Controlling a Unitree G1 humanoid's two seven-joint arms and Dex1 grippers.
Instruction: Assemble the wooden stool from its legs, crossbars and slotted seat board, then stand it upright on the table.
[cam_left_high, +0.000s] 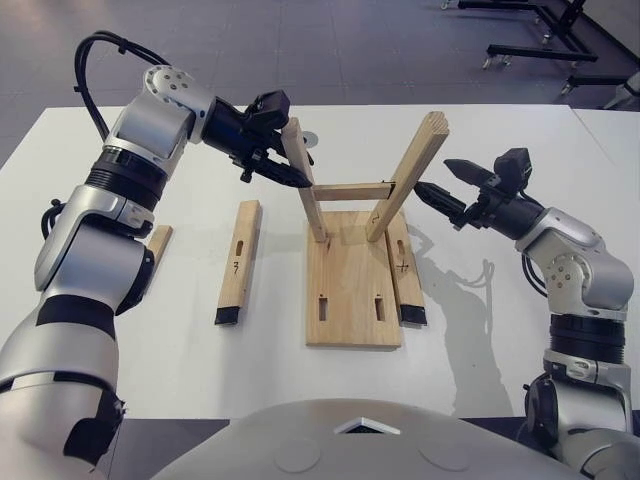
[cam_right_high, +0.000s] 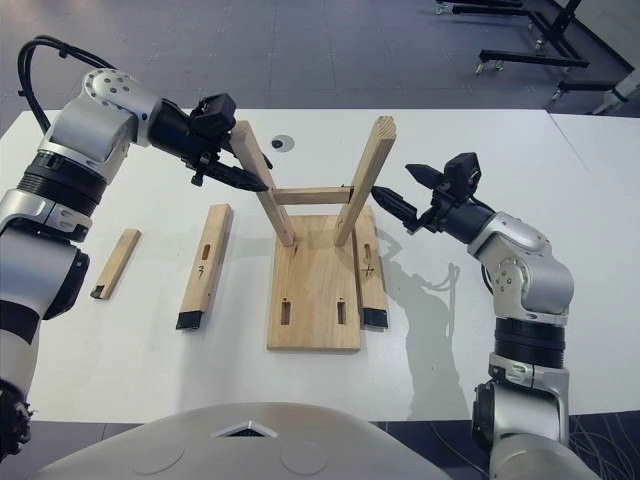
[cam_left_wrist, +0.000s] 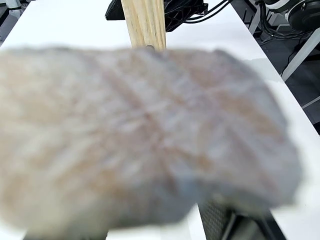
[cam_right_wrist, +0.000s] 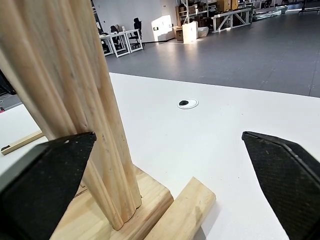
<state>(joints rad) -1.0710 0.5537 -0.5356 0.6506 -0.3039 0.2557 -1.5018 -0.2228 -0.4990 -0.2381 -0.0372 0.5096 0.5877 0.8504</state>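
The slotted seat board (cam_left_high: 352, 300) lies flat at mid-table. Two legs stand tilted in it, the left leg (cam_left_high: 303, 185) and the right leg (cam_left_high: 412, 170), joined by a crossbar (cam_left_high: 352, 191). My left gripper (cam_left_high: 290, 172) is shut on the left leg just above the crossbar; that leg (cam_left_wrist: 145, 140) shows large and blurred in the left wrist view. My right gripper (cam_left_high: 433, 175) is open, and its lower fingertip (cam_left_high: 420, 188) is close beside the right leg (cam_right_wrist: 75, 100). A loose leg (cam_left_high: 239, 262) lies left of the board and another leg (cam_left_high: 405, 270) lies against its right side.
A short crossbar (cam_right_high: 117, 262) lies at the far left of the white table (cam_left_high: 500, 350). A round cable grommet (cam_right_high: 283, 142) sits behind the stool. Black metal frames (cam_left_high: 545, 35) stand on the floor beyond the table.
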